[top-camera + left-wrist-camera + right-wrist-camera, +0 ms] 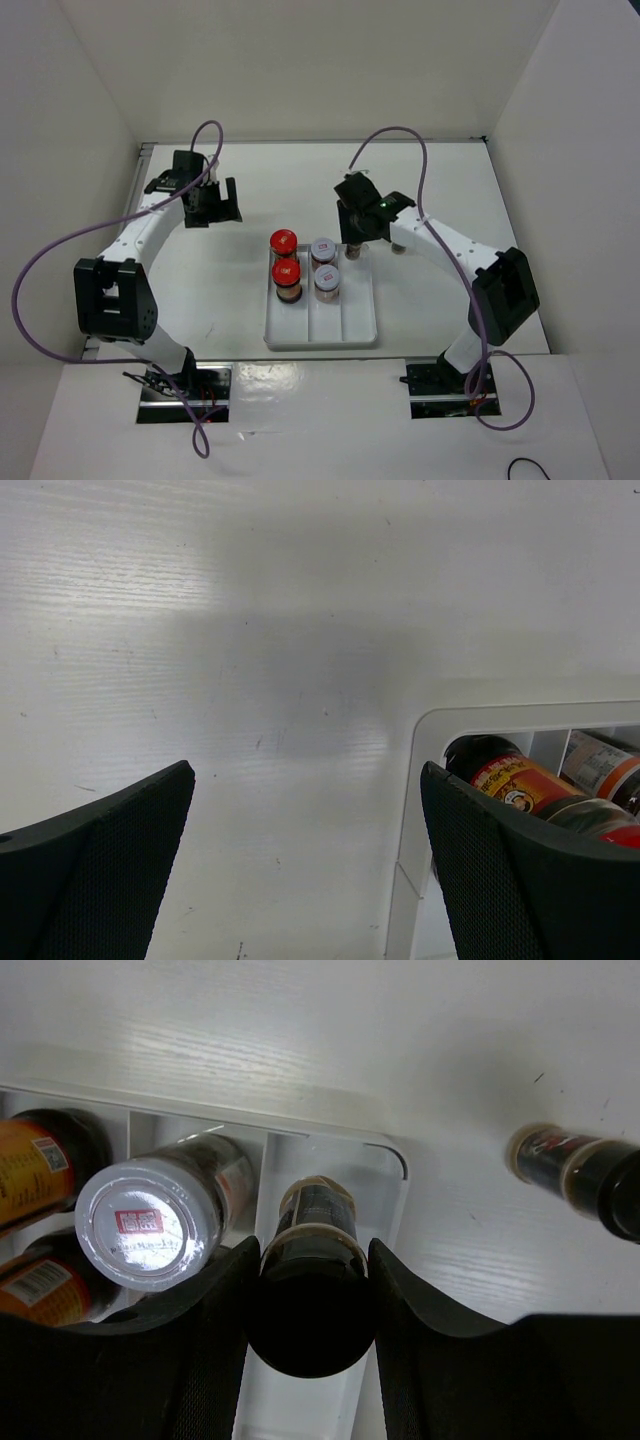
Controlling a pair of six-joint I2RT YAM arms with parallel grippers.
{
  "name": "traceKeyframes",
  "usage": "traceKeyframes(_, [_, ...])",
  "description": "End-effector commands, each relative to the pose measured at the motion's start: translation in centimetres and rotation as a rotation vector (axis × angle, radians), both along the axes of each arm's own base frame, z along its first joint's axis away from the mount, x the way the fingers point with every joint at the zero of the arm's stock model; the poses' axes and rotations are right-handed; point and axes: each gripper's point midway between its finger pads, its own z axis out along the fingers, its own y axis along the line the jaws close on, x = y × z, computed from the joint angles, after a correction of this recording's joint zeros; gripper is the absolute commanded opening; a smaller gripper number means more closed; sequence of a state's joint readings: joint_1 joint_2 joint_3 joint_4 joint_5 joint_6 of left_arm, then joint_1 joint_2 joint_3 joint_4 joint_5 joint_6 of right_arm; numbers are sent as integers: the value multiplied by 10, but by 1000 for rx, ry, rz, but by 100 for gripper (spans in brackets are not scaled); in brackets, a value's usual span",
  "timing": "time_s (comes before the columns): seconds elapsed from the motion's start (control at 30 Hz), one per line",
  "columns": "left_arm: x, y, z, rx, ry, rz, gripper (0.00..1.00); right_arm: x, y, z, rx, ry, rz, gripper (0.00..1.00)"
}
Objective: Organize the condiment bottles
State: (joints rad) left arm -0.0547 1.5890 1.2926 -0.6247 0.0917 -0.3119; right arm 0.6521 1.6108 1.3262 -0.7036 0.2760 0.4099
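Small dark glass jar with black cap [310, 1325] stands upright at the far end of the right-hand compartment of the white divided plastic tray [322, 330]. Cannot tell whether its base is down on the floor. Right gripper [312, 1260] has it: jaws closed snugly against its sides. Second dark black-capped jar [565, 1172] stands on the white table [440, 190] near the tray's right rim, outside it. The middle compartment holds two white-lidded jars [323, 249] [327, 277]; the left one holds two red-lidded jars [283, 241] [287, 270]. Left gripper [310, 880] hovers over bare table to the tray's left, jaws wide apart and empty. Judgement: the step is seating the held jar. Lower until flat, keep it close to the far wall so the second fits behind, part the jaws only slightly, then lift straight up so the fingers clear the neighbouring white lid. Labels: that lid carries a red square sticker, print unreadable. One red-lidded jar shows an orange-red label with a round emblem; no brand legible.
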Motion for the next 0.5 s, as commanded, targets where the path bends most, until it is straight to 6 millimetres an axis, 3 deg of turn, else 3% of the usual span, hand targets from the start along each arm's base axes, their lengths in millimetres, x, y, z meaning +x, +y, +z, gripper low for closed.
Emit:
traceKeyframes(0.0, [-1, 0, 9, -5, -36, -17, 100, -13, 1, 8, 23, -27, -12, 19])
traceKeyframes(0.27, [-2, 0, 16, -6, -55, -17, 100, -15, 5, -16, 7, -16, -19, 19])
traceKeyframes(0.47, [-2, 0, 16, -6, -55, -17, 100, -8, 8, -21, 6, -28, -24, 19])
